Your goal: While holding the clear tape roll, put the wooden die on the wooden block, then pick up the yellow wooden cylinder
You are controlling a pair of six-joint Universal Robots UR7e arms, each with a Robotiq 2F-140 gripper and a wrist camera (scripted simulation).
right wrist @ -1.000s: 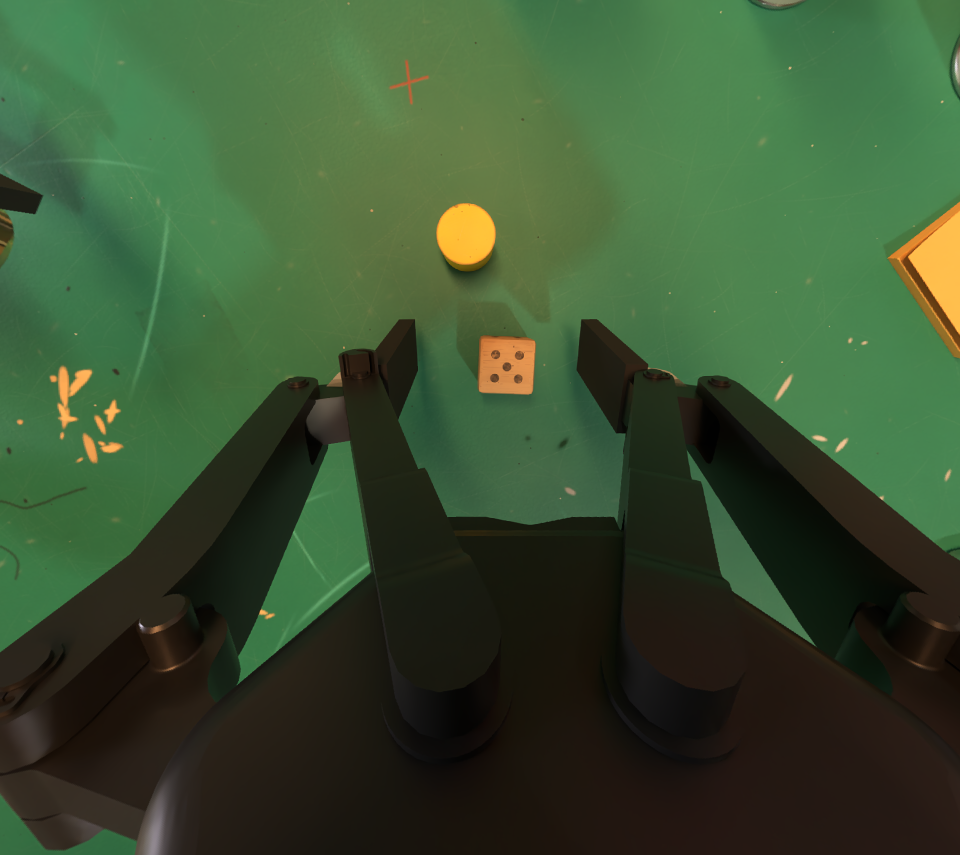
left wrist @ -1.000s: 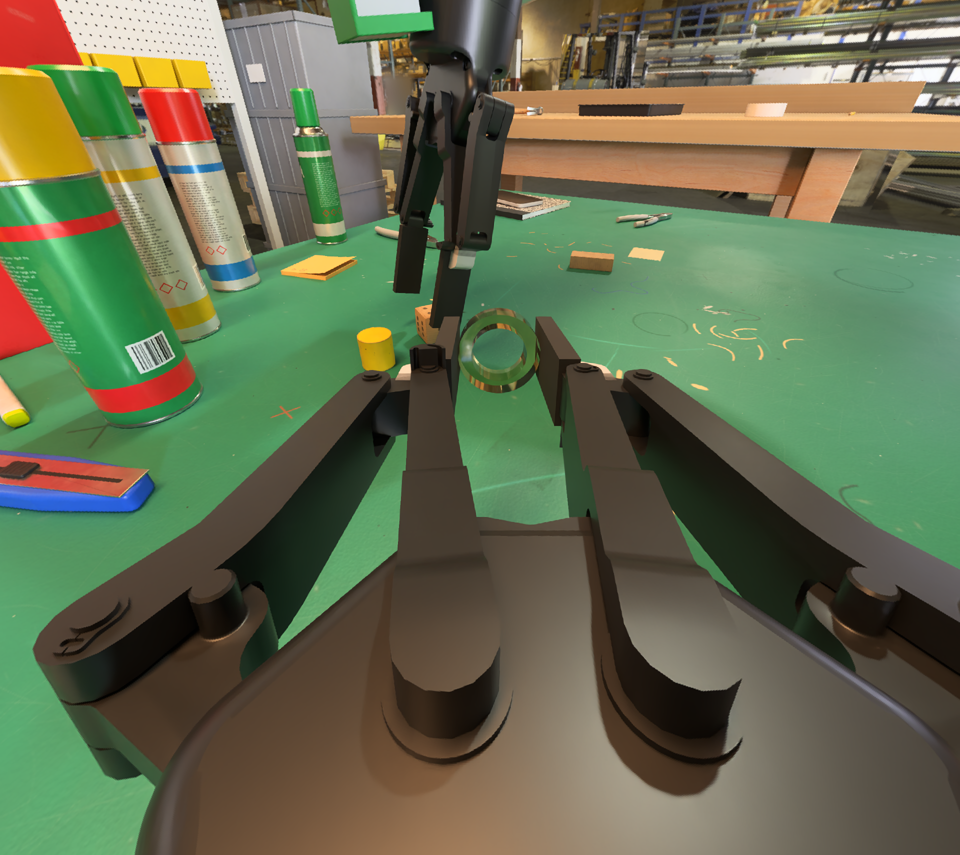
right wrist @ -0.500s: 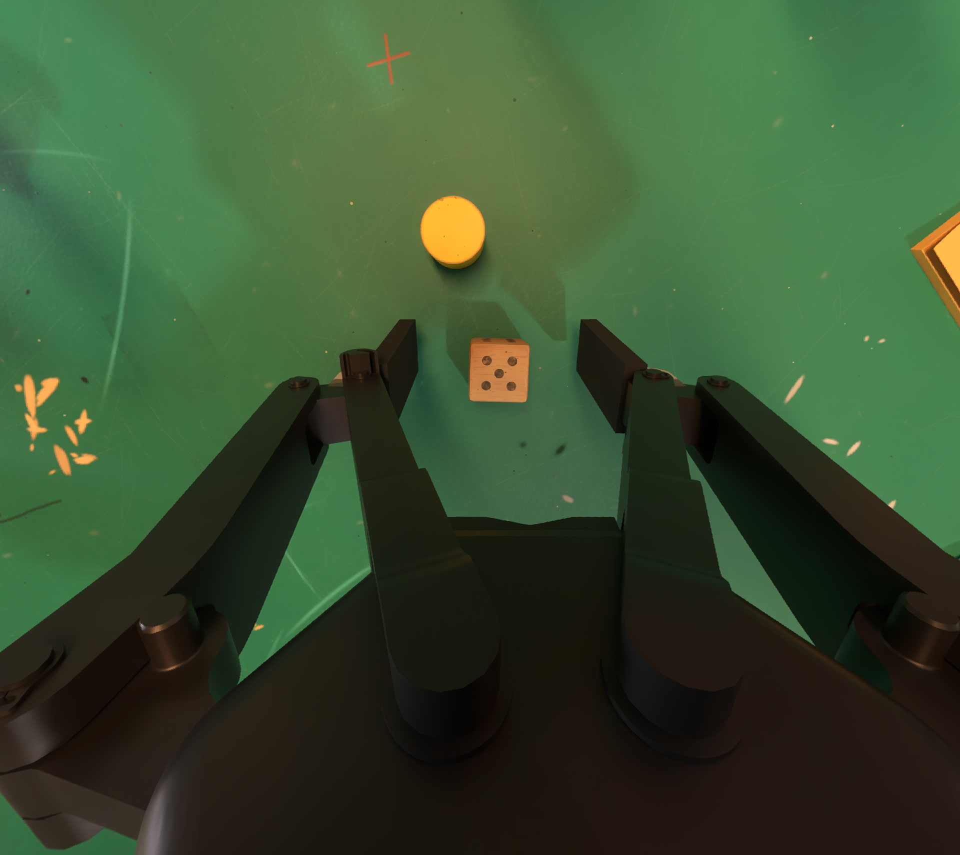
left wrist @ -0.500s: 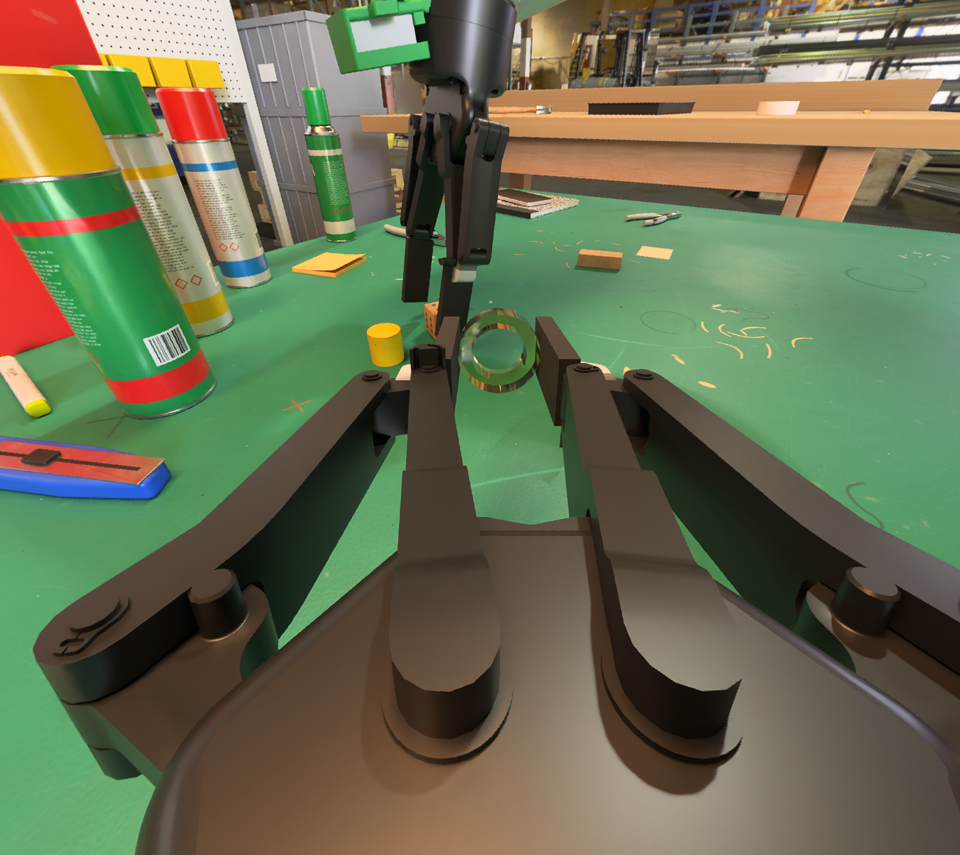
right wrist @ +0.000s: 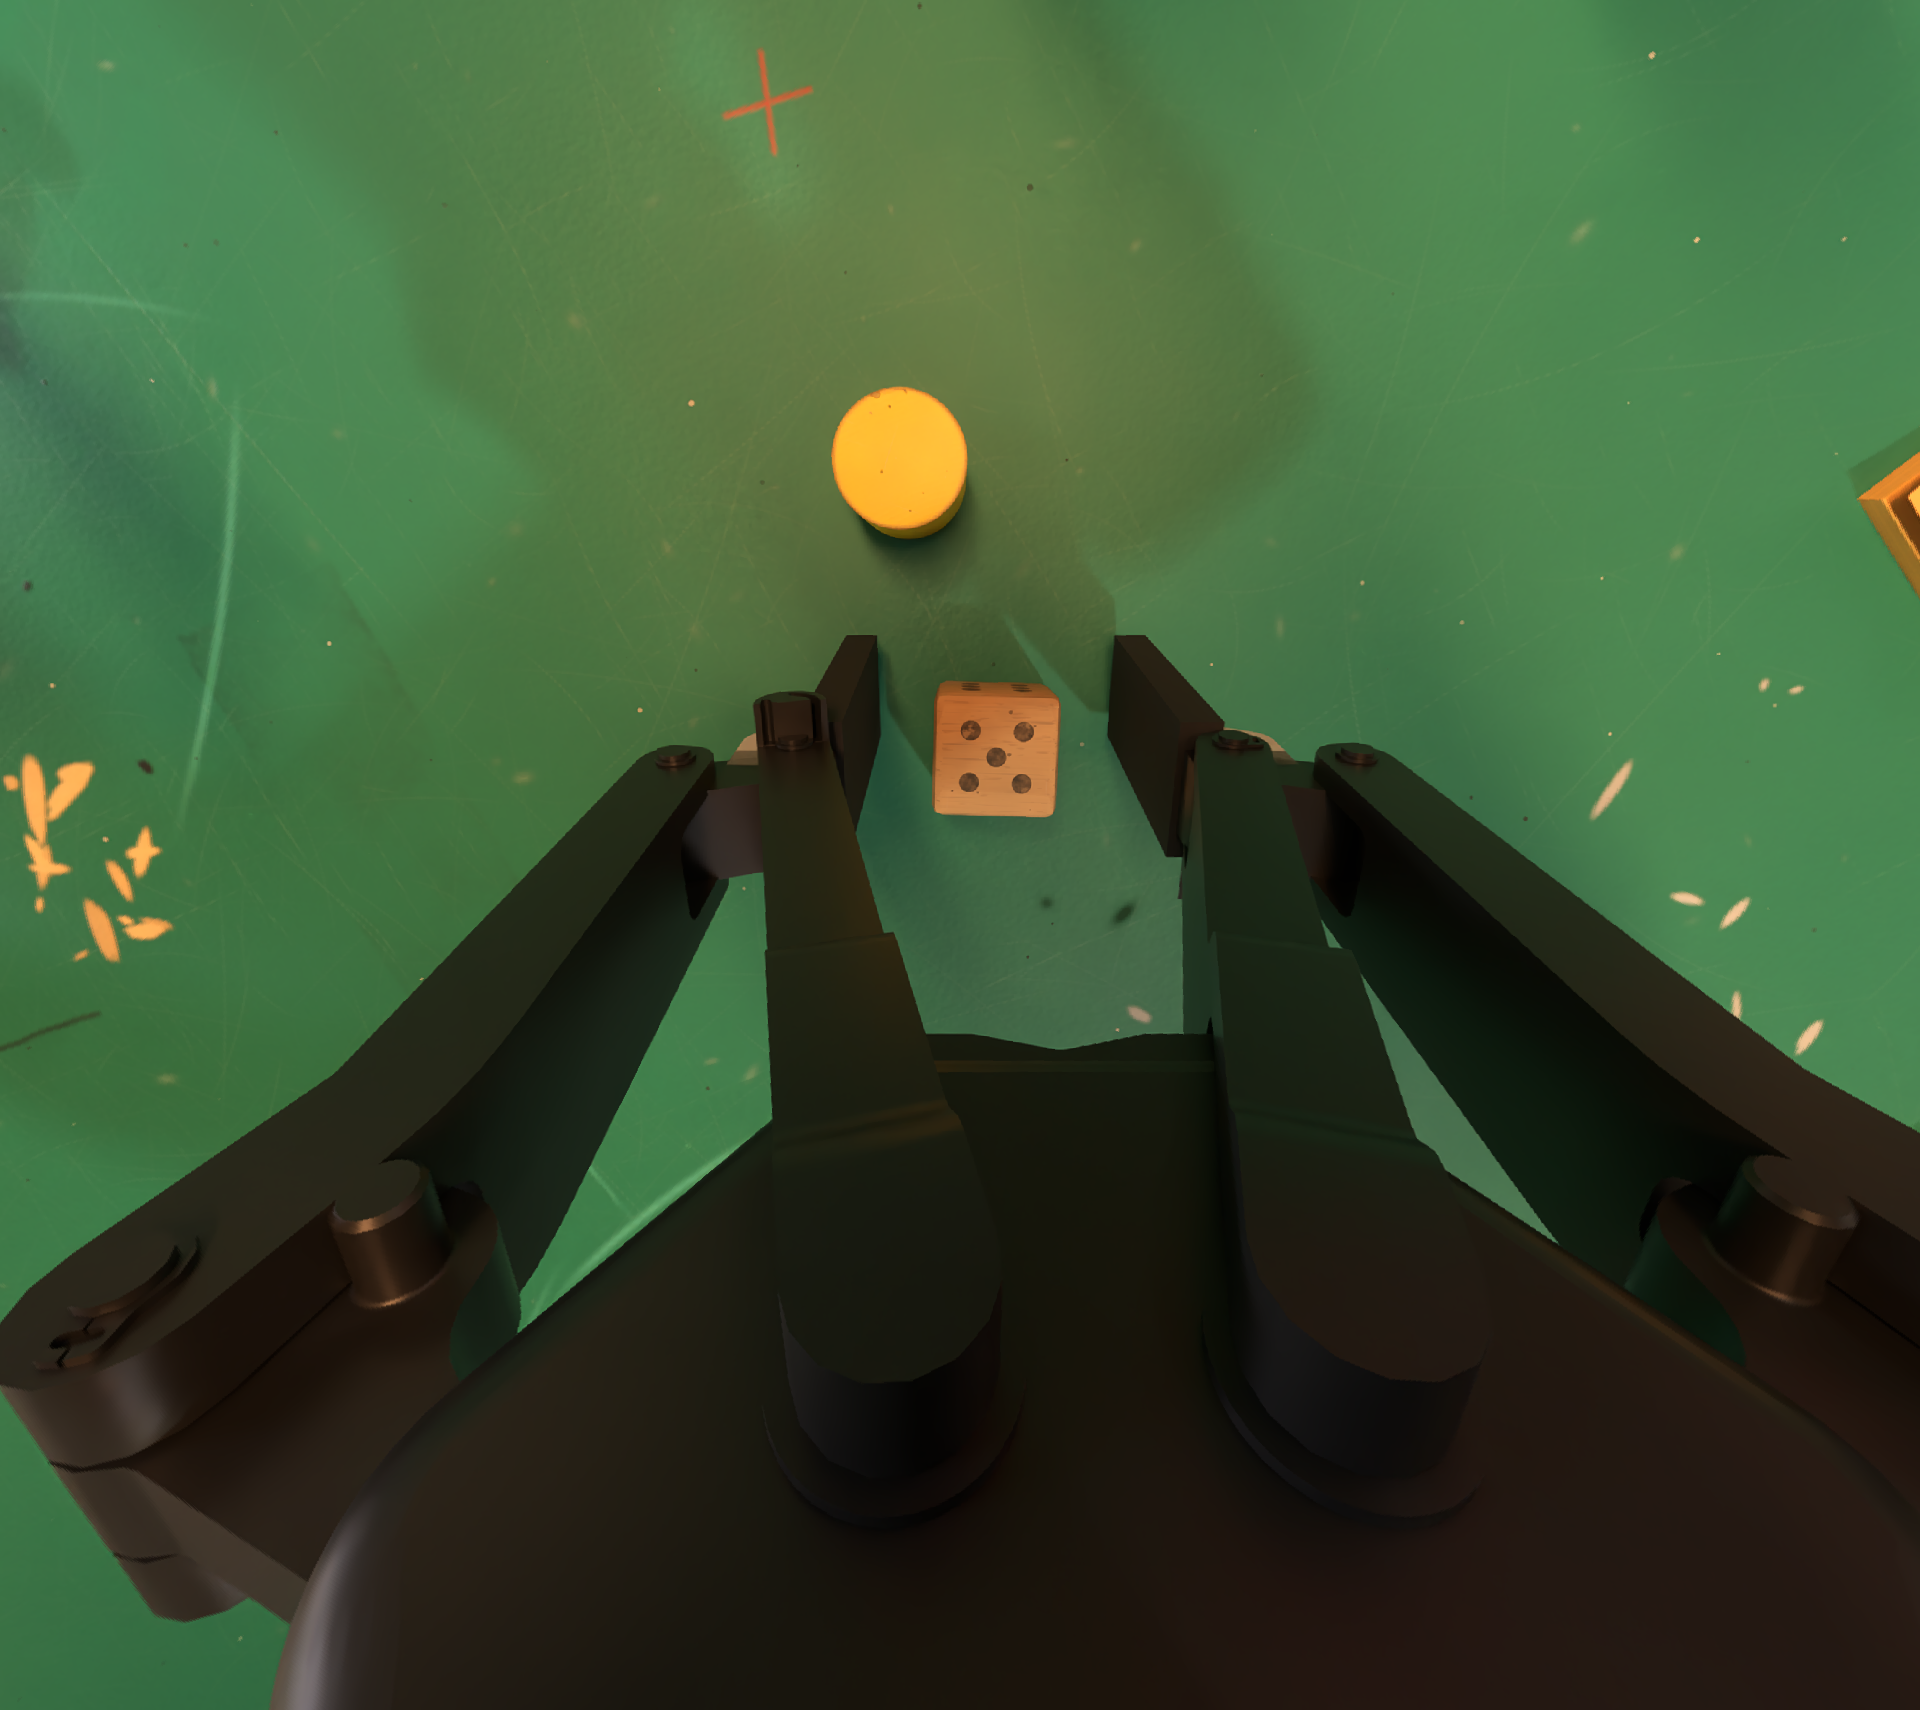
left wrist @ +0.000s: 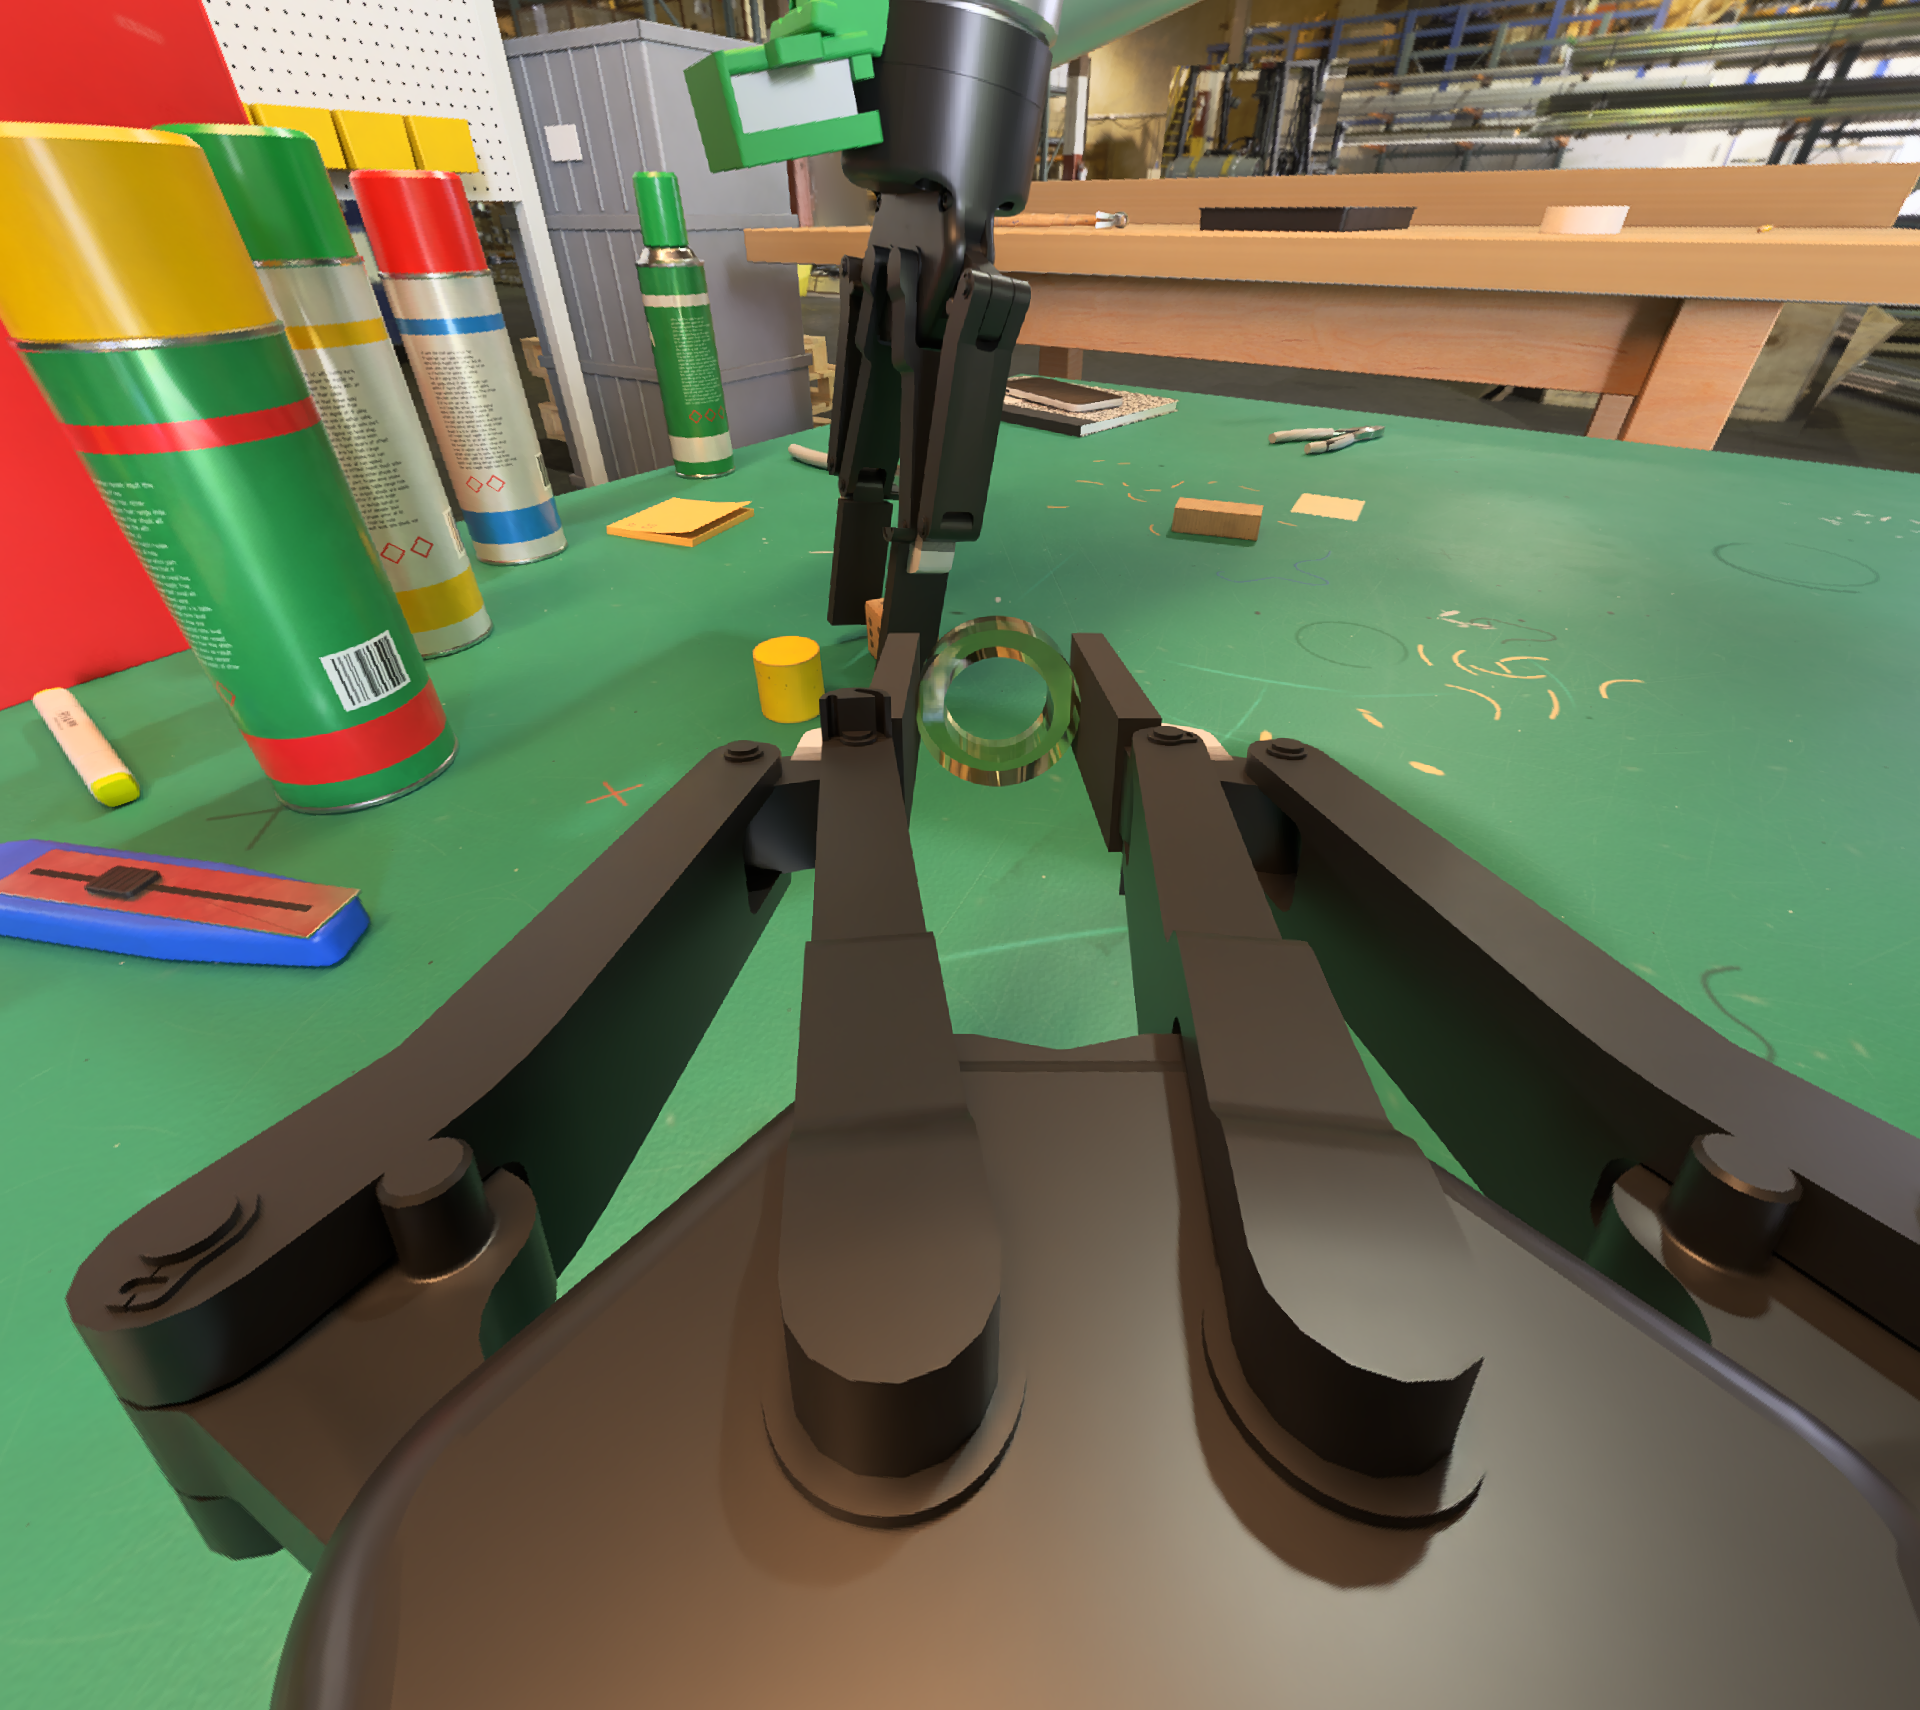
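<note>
In front of the yellow wooden cylinder [left wrist: 788, 676], the left gripper [left wrist: 995, 696] pinches the clear tape roll [left wrist: 995, 700]; the wooden block [left wrist: 1216, 518] lies well behind. Seen from the right wrist, the right gripper [right wrist: 995, 730] hangs spread around the wooden die [right wrist: 995, 750], just short of that cylinder [right wrist: 899, 460].

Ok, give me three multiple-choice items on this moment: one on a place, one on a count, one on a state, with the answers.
1. Where is the wooden die?
A. on the wooden block
B. on the table between the right gripper fingers
C. on the yellow wooden cylinder

2. How many pips on the die's top face?
A. two
B. six
C. five

3. The left gripper is:
A. shut on the clear tape roll
B. open and empty
C. shut on the cylinder

Answers: B, the die sits on the green surface between spread fingers; C, five dots show; A, the roll is pinched between the fingers.
</note>
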